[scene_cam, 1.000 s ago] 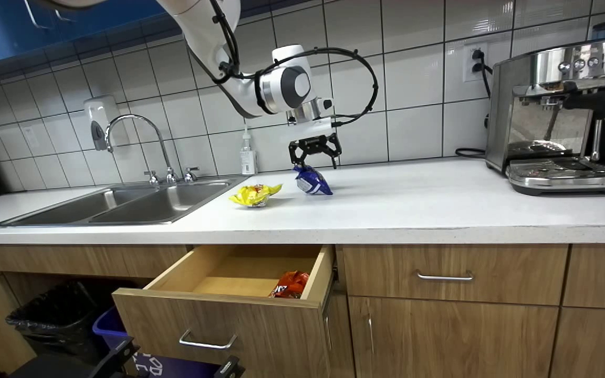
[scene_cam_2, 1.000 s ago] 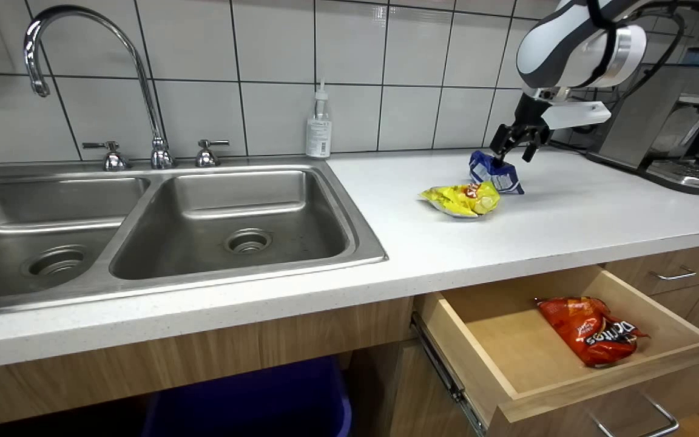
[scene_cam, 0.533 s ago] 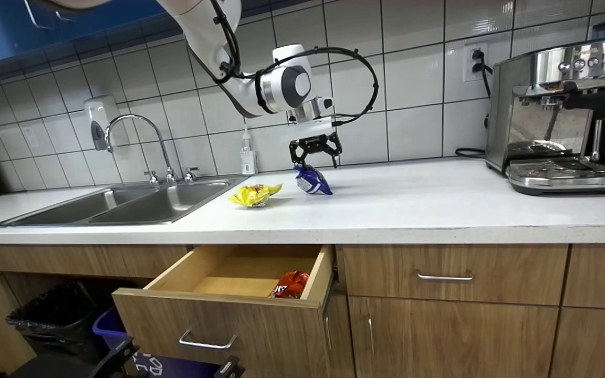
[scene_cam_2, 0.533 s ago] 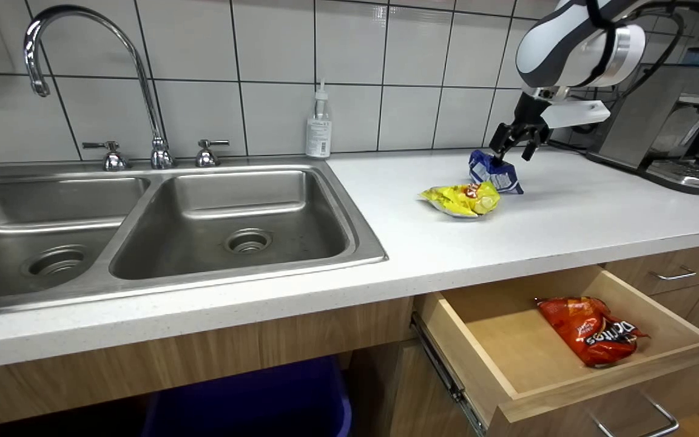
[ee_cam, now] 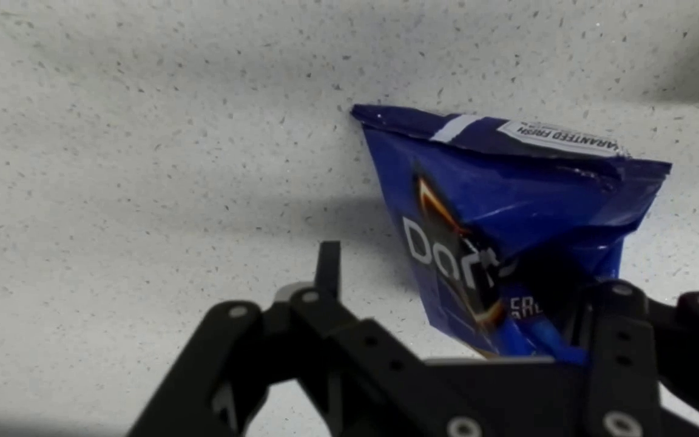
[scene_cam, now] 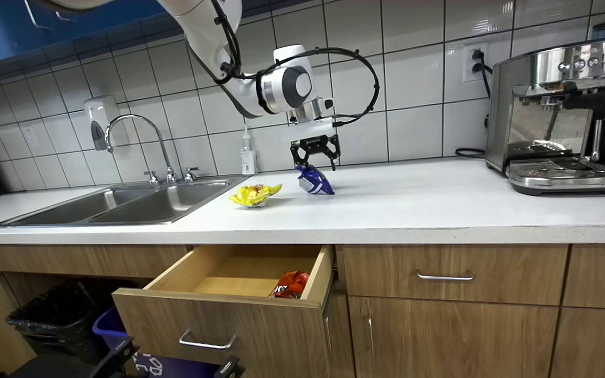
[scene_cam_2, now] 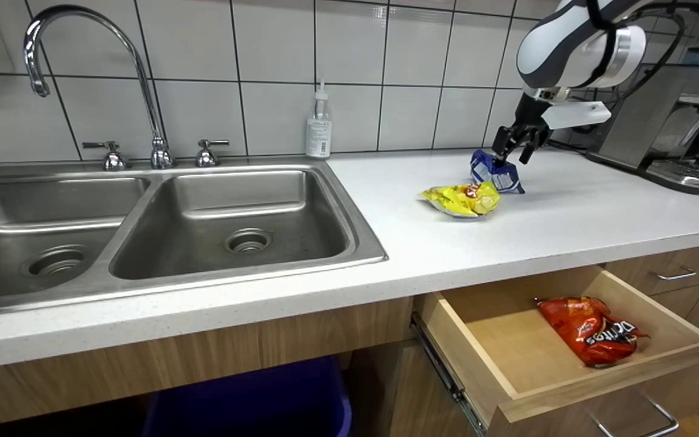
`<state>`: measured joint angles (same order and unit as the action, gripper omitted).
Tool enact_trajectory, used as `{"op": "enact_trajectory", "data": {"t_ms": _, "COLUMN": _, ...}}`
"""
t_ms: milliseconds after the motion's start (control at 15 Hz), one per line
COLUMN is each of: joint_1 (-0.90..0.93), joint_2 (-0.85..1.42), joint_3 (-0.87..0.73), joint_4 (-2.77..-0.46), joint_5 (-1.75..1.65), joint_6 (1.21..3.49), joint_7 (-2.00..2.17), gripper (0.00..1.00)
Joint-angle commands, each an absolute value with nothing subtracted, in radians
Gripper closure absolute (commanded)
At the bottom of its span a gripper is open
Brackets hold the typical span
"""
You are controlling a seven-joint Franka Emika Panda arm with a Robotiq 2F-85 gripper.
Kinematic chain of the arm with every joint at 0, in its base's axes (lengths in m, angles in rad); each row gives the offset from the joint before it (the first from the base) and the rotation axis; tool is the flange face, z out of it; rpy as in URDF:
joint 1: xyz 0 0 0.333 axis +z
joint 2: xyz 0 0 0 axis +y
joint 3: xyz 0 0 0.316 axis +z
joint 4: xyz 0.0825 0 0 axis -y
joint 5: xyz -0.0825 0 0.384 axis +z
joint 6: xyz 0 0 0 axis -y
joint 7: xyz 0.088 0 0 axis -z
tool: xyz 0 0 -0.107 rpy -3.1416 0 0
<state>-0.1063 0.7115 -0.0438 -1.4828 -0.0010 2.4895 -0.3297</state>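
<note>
- Widest of all, the white speckled surface (scene_cam_2: 568, 224), running right across, a double-basin steel sink (scene_cam_2: 364, 246) set into it.
- Below that edge, the wooden drawer (scene_cam_2: 507, 331) stands pulled out, and in it lies a red Doritos bag (scene_cam_2: 592, 331).
- Back up top, a yellow snack bag (scene_cam_2: 463, 199) rests between the sink and the action.
- And here's the action: the blue Doritos bag (ee_cam: 507, 212), tilted on the surface right under the pincer (scene_cam: 317, 166), and it has just slid a touch in both exterior views!
- The pincer itself: its jaws have just drawn in slightly, still well parted, nothing gripped.
- Last, the fingers (ee_cam: 328, 270): one seems to bear on the blue Doritos bag, the other hangs clear beside it, so I'd call that small slide a push rather than a hold; no capture yet.
</note>
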Motion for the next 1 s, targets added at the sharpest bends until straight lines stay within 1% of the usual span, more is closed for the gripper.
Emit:
{"op": "enact_trajectory", "data": {"t_ms": 0, "joint_1": -0.119, "joint_2": 0.723, "joint_3": -0.033, "joint_4": -1.451, "joint_5": -0.029, "joint_6": 2.455, "joint_7": -0.312, "gripper": 0.51}}
{"op": "enact_trajectory", "data": {"t_ms": 400, "joint_1": -0.120, "joint_2": 0.724, "joint_3": -0.034, "joint_4": -1.451, "joint_5": -0.029, "joint_6": 2.453, "joint_7": -0.313, "gripper": 0.97}}
{"op": "enact_trajectory", "data": {"t_ms": 533, "joint_1": -0.121, "joint_2": 0.724, "joint_3": -0.034, "joint_4": -1.450, "joint_5": -0.029, "joint_6": 2.453, "joint_7": -0.313, "gripper": 1.00}}
{"op": "enact_trajectory", "data": {"t_ms": 933, "joint_1": -0.125, "joint_2": 0.718, "joint_3": -0.034, "joint_4": -1.458, "joint_5": -0.027, "joint_6": 2.454, "joint_7": -0.316, "gripper": 1.00}}
